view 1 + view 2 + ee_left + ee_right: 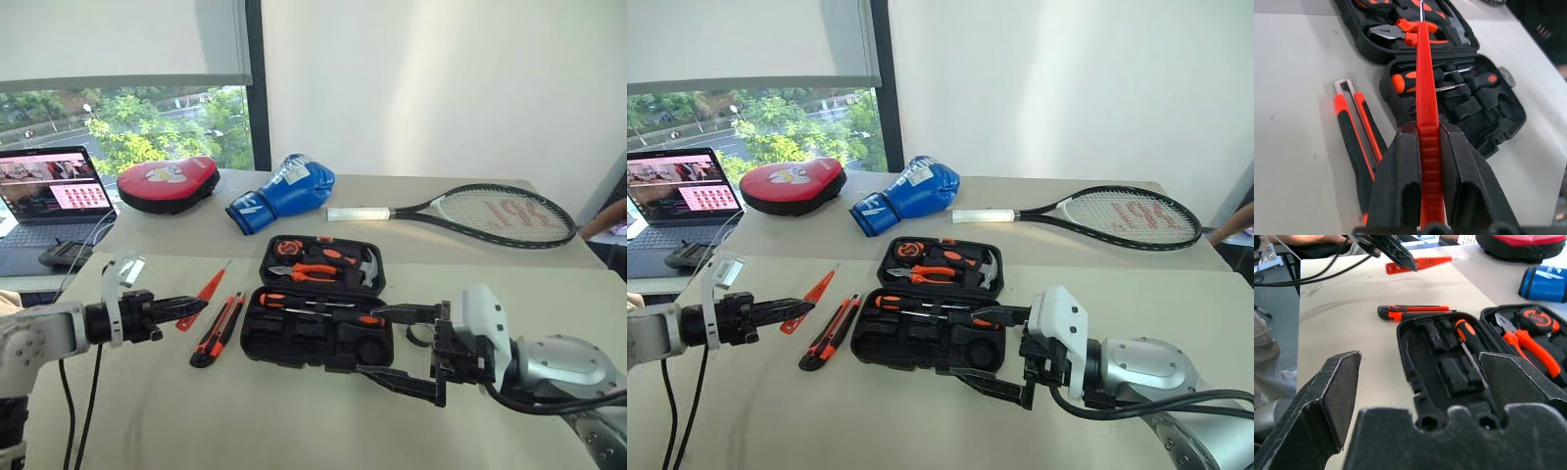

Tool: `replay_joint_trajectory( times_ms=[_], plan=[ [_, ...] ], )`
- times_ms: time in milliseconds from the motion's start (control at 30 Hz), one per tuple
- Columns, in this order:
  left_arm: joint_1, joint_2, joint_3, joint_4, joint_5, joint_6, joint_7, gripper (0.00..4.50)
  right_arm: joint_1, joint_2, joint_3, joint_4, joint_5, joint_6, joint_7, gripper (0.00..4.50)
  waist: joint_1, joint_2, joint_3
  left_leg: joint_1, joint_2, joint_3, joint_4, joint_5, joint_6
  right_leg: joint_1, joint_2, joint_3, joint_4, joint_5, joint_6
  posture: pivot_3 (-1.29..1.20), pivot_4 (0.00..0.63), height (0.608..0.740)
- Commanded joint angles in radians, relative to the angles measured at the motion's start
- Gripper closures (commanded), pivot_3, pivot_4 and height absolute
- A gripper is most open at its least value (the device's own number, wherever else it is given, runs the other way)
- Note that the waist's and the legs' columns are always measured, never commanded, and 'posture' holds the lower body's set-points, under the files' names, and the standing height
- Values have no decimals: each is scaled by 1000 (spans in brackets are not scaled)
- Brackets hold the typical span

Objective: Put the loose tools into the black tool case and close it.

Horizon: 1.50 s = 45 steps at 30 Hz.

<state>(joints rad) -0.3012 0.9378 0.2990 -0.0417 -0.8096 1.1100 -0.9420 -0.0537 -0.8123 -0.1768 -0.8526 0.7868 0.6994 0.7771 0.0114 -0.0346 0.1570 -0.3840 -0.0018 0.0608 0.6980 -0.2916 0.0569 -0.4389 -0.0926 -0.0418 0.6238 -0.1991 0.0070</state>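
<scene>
Here, the slim orange screwdriver [1427, 93] is clamped between the black fingers of the left gripper [186, 308] and is held lifted off the table [294, 421], to the left of the open black tool case [318, 304], with its tip pointing toward the case. The orange-black utility knife [217, 331] is seen lying flat on the table just beside the case's left edge. Two long black-and-orange screwdrivers [318, 305] are seated in recesses of the case's near half, while orange-handled pliers [306, 271] and a hammer [364, 264] are held in its far half. The right gripper [397, 345] is held with its fingers spread wide and empty at the case's near right corner.
</scene>
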Motion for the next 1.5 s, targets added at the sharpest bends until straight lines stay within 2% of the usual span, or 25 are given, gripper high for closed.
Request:
replay_joint_trajectory(
  times_ms=[33,200,333,500,633,767,1000,1067,1100,1233,1433,1500],
  plan=[
    [-21,51,-44,-44,-10,-18,-94,4390,9,-12,-51,-41,32,-12,-22,0,-2,-1,1,0,0,0,0,0,0,0,0,0,0,0,0,0,150,740],
    [-40,67,-173,-152,93,-199,-184,4390,26,-26,-59,-47,41,-19,-26,0,5,-1,1,0,0,0,0,0,0,0,-1,0,0,0,0,0,150,740],
    [-229,-20,-270,-92,141,-239,-172,4390,53,-38,-81,-78,69,-4,-46,0,24,-1,1,-3,0,-1,4,0,1,0,1,0,0,0,0,0,150,740],
    [-267,-2,-294,1,166,-242,-234,4390,90,-53,-99,-106,95,-5,-67,0,4,-1,1,-2,0,1,5,0,2,1,2,1,1,0,1,0,150,740],
    [-205,-3,-194,24,158,-125,-94,4390,115,-52,-102,-121,105,-10,-93,0,-2,-2,1,-2,1,1,5,0,2,0,3,1,1,0,1,0,150,740],
    [-52,57,-90,91,152,-102,-109,4390,109,-47,-67,-114,96,-21,-97,0,-10,-2,1,-1,1,1,5,0,2,0,2,1,1,-1,2,0,150,740],
    [23,100,-97,208,247,-209,-111,4390,80,-54,-50,-92,98,-25,-77,0,17,-3,2,-1,0,0,6,-1,3,1,0,-1,1,-1,2,0,150,740],
    [32,91,-93,213,259,-224,-98,3379,82,-56,-50,-92,97,-26,-71,0,21,-3,2,-2,0,0,6,-1,3,1,-2,0,1,-1,2,0,150,740],
    [39,90,-87,206,261,-222,-91,3201,83,-57,-52,-91,98,-27,-69,0,21,-3,2,-2,0,0,6,-1,3,0,-2,0,1,-1,2,0,150,740],
    [86,85,-34,148,275,-282,-62,1660,83,-56,-52,-82,93,-30,-57,0,16,-3,2,-2,1,0,6,-1,3,0,-6,1,1,0,2,0,150,740],
    [213,73,1,-3,339,-439,-27,1660,65,-43,-24,-74,78,-35,-59,0,8,-2,2,-2,1,-1,6,-2,3,0,-12,2,1,0,2,0,150,740],
    [252,59,-7,-23,394,-548,-10,1660,62,-41,-14,-71,73,-37,-60,0,6,-2,2,-2,1,-1,5,-2,3,0,-13,2,1,0,2,0,150,740]
  ],
)
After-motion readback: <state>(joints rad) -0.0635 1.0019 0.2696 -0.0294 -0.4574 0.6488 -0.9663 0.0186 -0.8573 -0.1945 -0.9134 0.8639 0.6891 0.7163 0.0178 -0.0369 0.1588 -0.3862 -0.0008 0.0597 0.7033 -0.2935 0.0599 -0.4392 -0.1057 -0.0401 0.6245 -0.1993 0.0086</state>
